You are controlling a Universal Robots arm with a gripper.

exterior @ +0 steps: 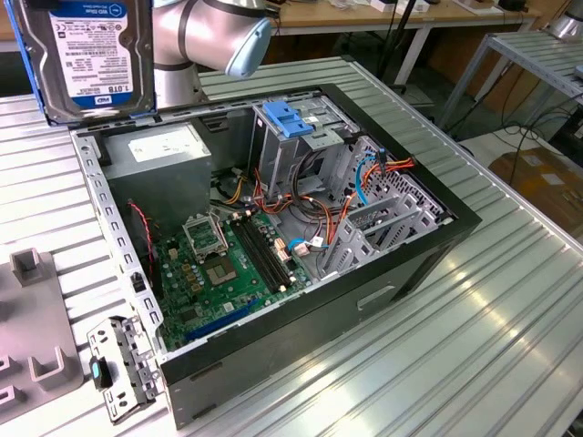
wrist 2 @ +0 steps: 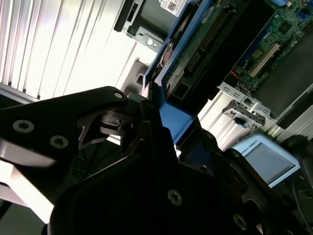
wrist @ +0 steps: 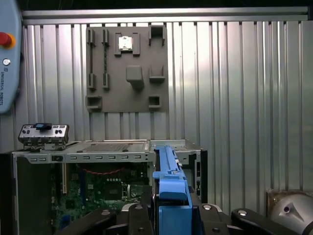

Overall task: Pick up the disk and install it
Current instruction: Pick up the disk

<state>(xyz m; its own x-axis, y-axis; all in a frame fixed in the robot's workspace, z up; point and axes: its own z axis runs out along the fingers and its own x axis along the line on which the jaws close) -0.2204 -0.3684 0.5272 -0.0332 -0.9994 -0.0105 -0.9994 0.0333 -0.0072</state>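
Now the tool [wrist: 171,204] is clamped tight on the light-blue carrier rail of the disk [exterior: 86,55]. The disk is up at the top of the exterior view's left, white-and-blue printed label facing out, clear of the open computer case [exterior: 460,223] on the ribbed metal counter [exterior: 474,364].

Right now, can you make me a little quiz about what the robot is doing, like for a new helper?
1. True or false: the disk sits inside the computer case.
2. What does the end effector grip? A) a cable B) the disk C) nothing
3. Fill in: the plastic frame around the disk is light ____.
Key: 1 false, it is held up outside the case. 2 B. 3 blue.
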